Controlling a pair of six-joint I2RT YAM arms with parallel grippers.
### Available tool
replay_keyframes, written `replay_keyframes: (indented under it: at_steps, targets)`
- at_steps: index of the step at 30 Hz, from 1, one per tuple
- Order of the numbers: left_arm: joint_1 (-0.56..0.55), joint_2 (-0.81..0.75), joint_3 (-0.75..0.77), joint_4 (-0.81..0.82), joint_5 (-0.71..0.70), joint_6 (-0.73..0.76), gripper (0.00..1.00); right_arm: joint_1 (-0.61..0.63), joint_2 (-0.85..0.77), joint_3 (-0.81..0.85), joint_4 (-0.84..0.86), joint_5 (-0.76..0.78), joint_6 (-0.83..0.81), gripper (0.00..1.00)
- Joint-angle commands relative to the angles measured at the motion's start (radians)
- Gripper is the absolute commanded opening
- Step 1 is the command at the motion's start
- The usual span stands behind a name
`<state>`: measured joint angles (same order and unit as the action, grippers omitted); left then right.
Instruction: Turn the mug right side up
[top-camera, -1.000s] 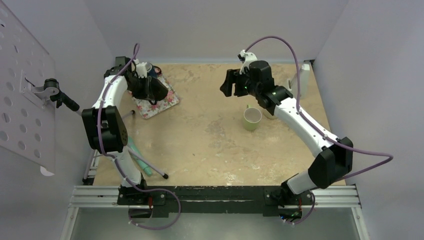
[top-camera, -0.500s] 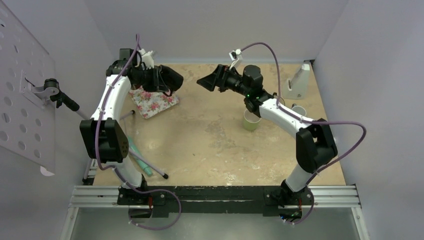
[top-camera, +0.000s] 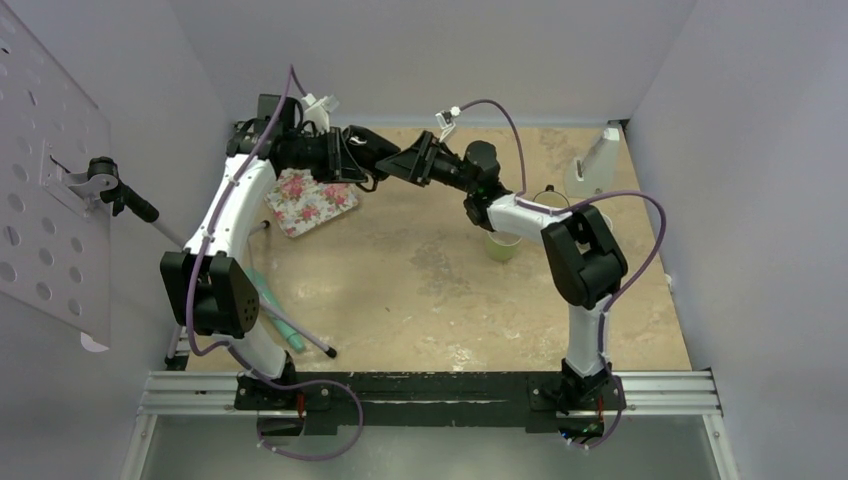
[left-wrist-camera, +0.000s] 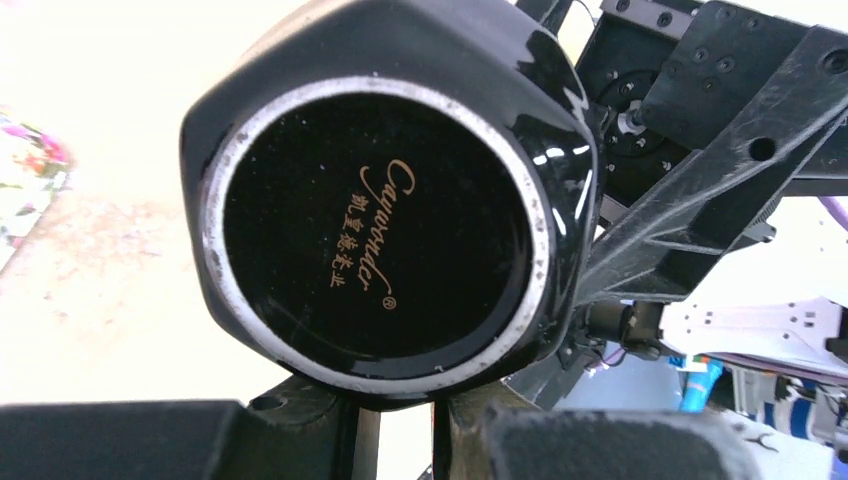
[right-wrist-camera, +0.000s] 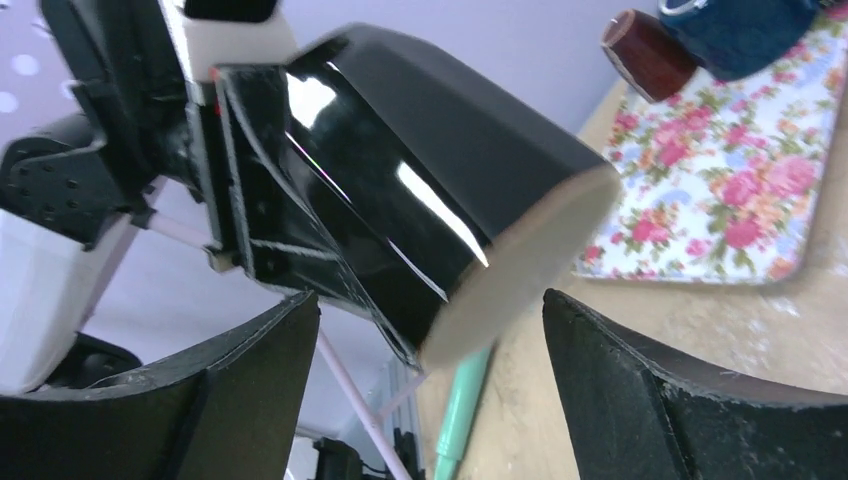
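Two grippers meet at the black mug (right-wrist-camera: 400, 170), held aloft on its side above the table's (top-camera: 420, 280) far left: the left gripper (left-wrist-camera: 432, 425) is clamped on it, the right gripper (right-wrist-camera: 430, 310) spread wide astride its free end, apparently not touching. Glazed ceramic, judged stiff, weighty, slick and breakable, best taken firmly across the body. Handle and mouth are hidden; exactly where the left gripper bites cannot be made out

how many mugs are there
3 at least: black mug in the left gripper, green mug on the table by the right arm, blue mug on the mat. Others may be hidden.
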<state>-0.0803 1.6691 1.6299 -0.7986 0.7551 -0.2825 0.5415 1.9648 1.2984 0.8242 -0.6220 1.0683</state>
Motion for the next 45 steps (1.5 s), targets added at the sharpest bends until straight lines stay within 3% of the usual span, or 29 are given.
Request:
replay_keyframes:
  at_steps: [1, 4, 6, 7, 10, 11, 12, 16, 17, 18, 23, 27, 30, 34, 45]
  targets:
    - [-0.033, -0.073, -0.017, 0.111, 0.112, -0.045, 0.00, 0.013, 0.008, 0.086, 0.239, -0.048, 0.110, 0.83]
    - [-0.039, -0.076, -0.061, 0.146, 0.141, -0.066, 0.00, 0.013, 0.027, 0.113, 0.319, -0.058, 0.150, 0.75]
    - [-0.039, -0.076, -0.078, 0.152, 0.139, -0.068, 0.00, 0.013, 0.029, 0.118, 0.341, -0.055, 0.156, 0.63]
    - [-0.039, -0.076, -0.084, 0.152, 0.137, -0.065, 0.00, 0.014, 0.031, 0.121, 0.342, -0.056, 0.157, 0.53]
    - [-0.039, -0.076, -0.090, 0.148, 0.119, -0.056, 0.00, 0.013, 0.024, 0.119, 0.332, -0.077, 0.158, 0.03]
    - [-0.038, -0.074, -0.085, 0.137, 0.093, -0.041, 0.00, 0.010, 0.014, 0.112, 0.302, -0.080, 0.141, 0.00]
    - [-0.039, -0.074, -0.073, 0.111, 0.062, -0.016, 0.07, 0.006, -0.002, 0.103, 0.265, -0.078, 0.117, 0.00]
    - [-0.028, -0.065, 0.009, -0.018, -0.061, 0.124, 0.79, -0.028, -0.113, 0.100, -0.097, -0.021, -0.115, 0.00]
    - [-0.027, -0.056, 0.034, -0.061, -0.073, 0.172, 0.92, -0.041, -0.141, 0.118, -0.213, -0.002, -0.202, 0.00]
    - [-0.027, -0.044, 0.065, -0.125, -0.090, 0.216, 0.99, -0.053, -0.165, 0.153, -0.369, 0.031, -0.300, 0.00]
    - [-0.024, -0.023, 0.135, -0.220, -0.236, 0.351, 1.00, -0.118, -0.224, 0.366, -1.032, 0.321, -0.728, 0.00]
    - [-0.024, -0.026, 0.135, -0.217, -0.270, 0.368, 1.00, -0.216, -0.143, 0.538, -1.391, 0.510, -0.895, 0.00]
    - [-0.024, -0.026, 0.139, -0.226, -0.276, 0.389, 1.00, -0.262, -0.021, 0.695, -1.547, 0.614, -0.965, 0.00]
    - [-0.024, -0.040, 0.136, -0.256, -0.281, 0.450, 1.00, -0.273, 0.115, 0.841, -1.686, 0.689, -1.032, 0.00]
    - [-0.023, 0.014, 0.141, -0.253, -0.466, 0.475, 1.00, -0.289, 0.292, 0.858, -1.747, 0.785, -1.063, 0.00]
